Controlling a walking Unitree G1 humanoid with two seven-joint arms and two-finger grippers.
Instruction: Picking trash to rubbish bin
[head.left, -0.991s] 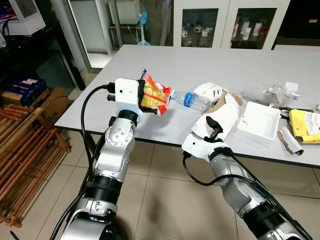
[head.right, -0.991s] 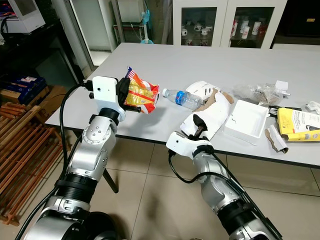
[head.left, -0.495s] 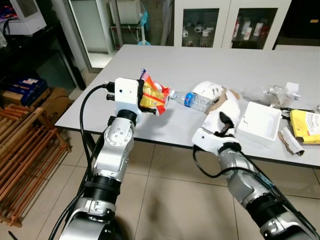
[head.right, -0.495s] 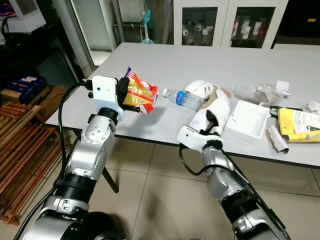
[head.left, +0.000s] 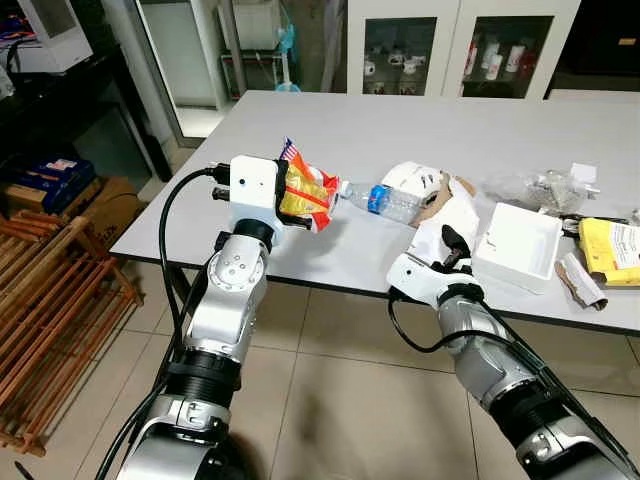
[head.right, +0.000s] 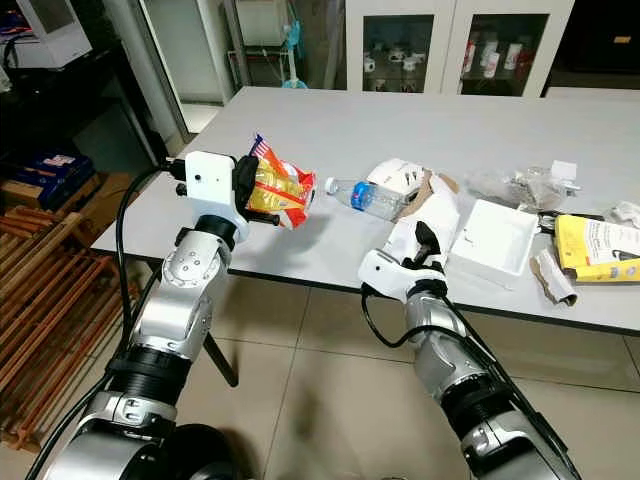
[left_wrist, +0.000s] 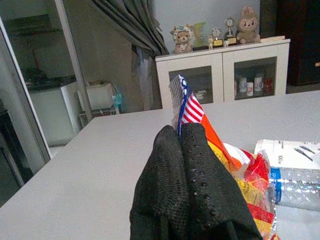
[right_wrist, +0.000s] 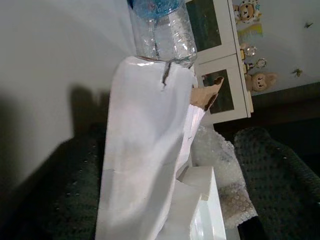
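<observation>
1. Orange and yellow foil of a snack packet (head.left: 305, 192) was seen clamped between the closed fingers of the left gripper (head.left: 288, 196), held up clear of the grey table (head.left: 330, 135) near its front edge. In the left wrist view the two black fingers (left_wrist: 192, 192) were pressed together on the packet's striped top.

2. One piece of trash was thus judged to be in hand but not yet binned; no rubbish bin could be made out from these pictures.

3. The right gripper (head.right: 428, 238) was placed at the table's front edge, against a piece of white paper (head.right: 425, 222). In the right wrist view the paper (right_wrist: 145, 150) was seen lying between two spread fingers (right_wrist: 272, 175), so the gripper was judged to be open around it and no grasp to be made yet.

4. Much was left on the table: a clear plastic bottle (head.left: 385, 200) on its side just behind the paper, a white crumpled wrapper (head.left: 415, 182) with brown card beside it, a white box (head.left: 518, 245), a wad of clear plastic wrap (head.left: 530, 185) and a yellow packet (head.left: 612, 247) at the far right.

5. The task was judged to be at an early stage, with carrying and dropping still to come.
</observation>
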